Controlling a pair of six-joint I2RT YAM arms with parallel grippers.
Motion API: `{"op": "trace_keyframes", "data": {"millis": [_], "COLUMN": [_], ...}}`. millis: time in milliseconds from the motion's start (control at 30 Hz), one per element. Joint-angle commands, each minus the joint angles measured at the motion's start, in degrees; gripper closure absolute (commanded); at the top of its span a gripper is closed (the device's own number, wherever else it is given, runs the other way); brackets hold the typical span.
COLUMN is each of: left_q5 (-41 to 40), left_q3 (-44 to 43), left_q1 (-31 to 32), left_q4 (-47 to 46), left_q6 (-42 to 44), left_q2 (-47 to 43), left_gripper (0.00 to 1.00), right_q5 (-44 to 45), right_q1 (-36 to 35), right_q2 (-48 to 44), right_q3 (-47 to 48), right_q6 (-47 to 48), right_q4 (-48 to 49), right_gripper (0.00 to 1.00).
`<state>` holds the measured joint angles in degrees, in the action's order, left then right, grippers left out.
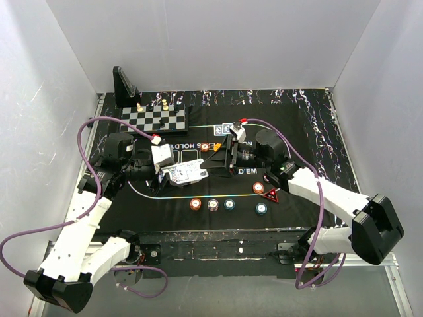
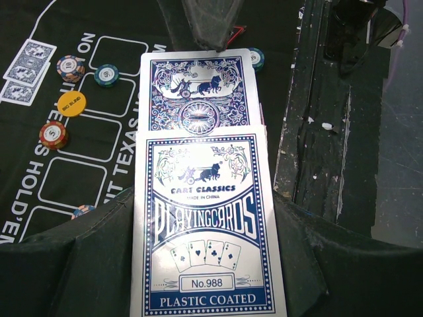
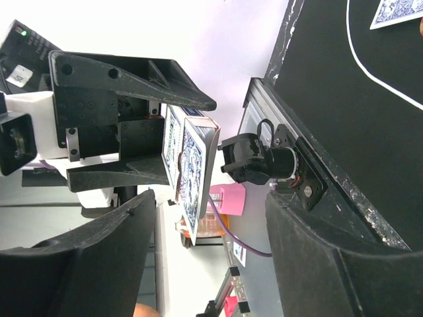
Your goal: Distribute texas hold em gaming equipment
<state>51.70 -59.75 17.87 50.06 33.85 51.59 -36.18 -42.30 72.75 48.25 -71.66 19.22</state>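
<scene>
Part done: round poker chips (image 1: 213, 204), two blue-backed cards (image 1: 227, 128) laid out far | my left tool (image 2: 205, 254) pinches blue-white cardboard card pack (image 2: 208, 218) | my right tool (image 3: 210, 198) spread | more dealing to do

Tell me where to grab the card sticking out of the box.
Pinch the card by its exposed short end, across its flat faces, coming head-on toward the open end of the box, opposite the left gripper. The box, clamped there, hides the rest, so only that end is free.

Chessboard (image 1: 158, 120) behind card box (image 1: 182, 174), chips (image 1: 213, 204) nearer front
</scene>
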Motion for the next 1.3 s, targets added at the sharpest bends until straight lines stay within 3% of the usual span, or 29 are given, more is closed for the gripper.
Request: {"op": "trace_keyframes", "data": {"millis": [0,67,300,1000,1267], "left_q5": [1.8,1.8,1.9,2.7,3.0], "left_q3": [-2.1,-2.3,-2.7,-1.8,-1.5], "left_q1": [0.0,0.0,0.1,0.1,0.0], "left_q4": [-1.8,-2.0,-2.2,-3.7,-4.5], "left_q6": [-0.4,-0.6,-1.0,-2.5,-3.1], "left_q2": [-0.9,-0.8,-0.7,-1.1,-1.3], "left_gripper": [0.77,0.77,0.78,0.8,0.82], "right_q5": [-0.3,-0.6,-1.0,1.2,1.4], "right_q1": [-2.3,-3.2,-4.2,-1.5,-0.8], "right_q2": [1.9,3.5,6.2,-0.5,-1.4], "right_q3": [5.4,6.9,6.1,3.1,2.2], "right_q6": [2.9,3.1,-0.1,1.7,2.4], "right_q4": [-2.6,-3.5,0.3,-4.5,-5.7], "right_gripper": [0.24,0.25,0.47,0.65,0.79]}}
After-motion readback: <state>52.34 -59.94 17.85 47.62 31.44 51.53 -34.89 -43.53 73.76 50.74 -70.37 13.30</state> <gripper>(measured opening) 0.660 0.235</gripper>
